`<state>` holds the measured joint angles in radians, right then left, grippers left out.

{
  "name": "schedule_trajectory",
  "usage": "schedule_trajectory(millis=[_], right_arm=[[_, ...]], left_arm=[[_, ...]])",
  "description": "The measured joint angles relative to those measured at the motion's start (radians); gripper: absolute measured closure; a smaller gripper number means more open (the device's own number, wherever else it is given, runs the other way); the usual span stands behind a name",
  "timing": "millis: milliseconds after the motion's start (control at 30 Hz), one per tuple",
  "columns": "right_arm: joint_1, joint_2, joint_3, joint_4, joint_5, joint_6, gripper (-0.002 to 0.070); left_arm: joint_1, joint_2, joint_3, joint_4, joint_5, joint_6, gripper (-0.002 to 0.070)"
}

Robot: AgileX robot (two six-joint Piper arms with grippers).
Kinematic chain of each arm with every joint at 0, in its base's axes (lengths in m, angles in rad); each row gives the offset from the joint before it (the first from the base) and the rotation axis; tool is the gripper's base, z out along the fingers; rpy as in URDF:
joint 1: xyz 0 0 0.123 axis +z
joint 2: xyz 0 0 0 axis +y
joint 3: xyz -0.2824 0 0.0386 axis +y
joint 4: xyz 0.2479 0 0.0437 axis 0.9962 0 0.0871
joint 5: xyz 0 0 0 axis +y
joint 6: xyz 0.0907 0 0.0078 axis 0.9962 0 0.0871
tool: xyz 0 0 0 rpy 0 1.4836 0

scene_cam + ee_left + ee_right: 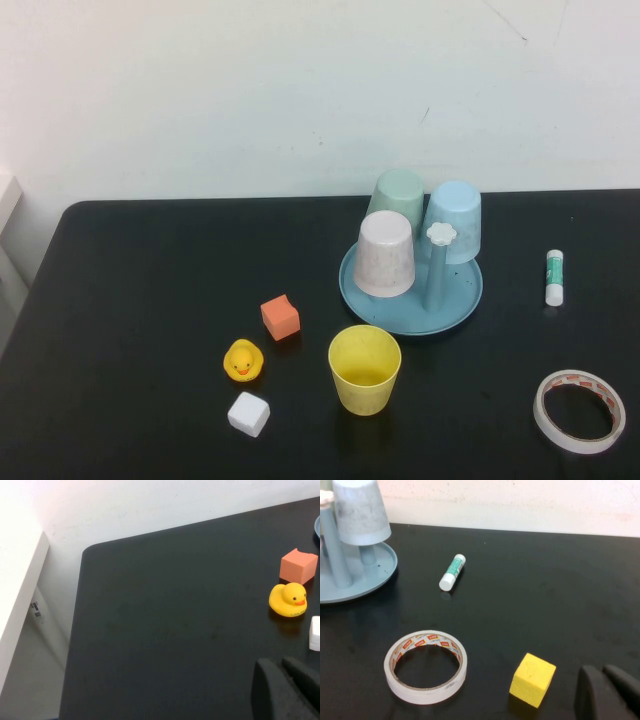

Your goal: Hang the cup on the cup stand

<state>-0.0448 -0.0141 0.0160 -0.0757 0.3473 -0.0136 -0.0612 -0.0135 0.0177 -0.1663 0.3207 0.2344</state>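
At the near edge of the black bench [150, 280], neither arm shows in the high view; each claw appears only in its own wrist view. The left claw [287, 687] hangs low over the bench's left side, clenched on nothing, its dark fingertips pressed together. Near it lie a yellow rubber duck [288, 600], an orange cube [298, 566] just beyond the duck, and a white cube [248, 413] on the duck's near side. The right claw [610, 692] hangs over the right side, likewise clenched and empty. Just beside it sits a yellow cube [533, 679], then a roll of tape [426, 666] lying flat, and farther out a glue stick [452, 572].

The cup [365, 369] stands upright, mouth up, on the bench near the middle, close in front of the cup stand [400, 310] but apart from it. On the stand's pegs, three cups hang upside down: a pale pink cup [385, 254], a light green cup [397, 197] and a light blue cup [452, 220]. The peg with the white flower knob [441, 234] is bare.
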Motion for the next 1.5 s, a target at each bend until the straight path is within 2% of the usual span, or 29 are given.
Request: schedule_trajectory(millis=[1067, 1167, 1333, 1500], right_arm=[[0.000, 0.000, 0.005, 0.000, -0.033, 0.000, 0.0678], [0.000, 0.000, 0.012, 0.000, -0.164, 0.002, 0.0678], [0.000, 0.000, 0.012, 0.000, -0.594, 0.014, 0.0678], [0.000, 0.000, 0.012, 0.000, -0.952, 0.078, 0.0678]], left_arm=[[0.000, 0.000, 0.000, 0.002, -0.025, 0.000, 0.0676], [0.000, 0.000, 0.002, -0.002, -0.107, 0.000, 0.0676], [0.000, 0.000, 0.002, -0.004, -0.436, -0.002, 0.0676], [0.000, 0.000, 0.002, -0.006, -0.650, -0.003, 0.0676]])
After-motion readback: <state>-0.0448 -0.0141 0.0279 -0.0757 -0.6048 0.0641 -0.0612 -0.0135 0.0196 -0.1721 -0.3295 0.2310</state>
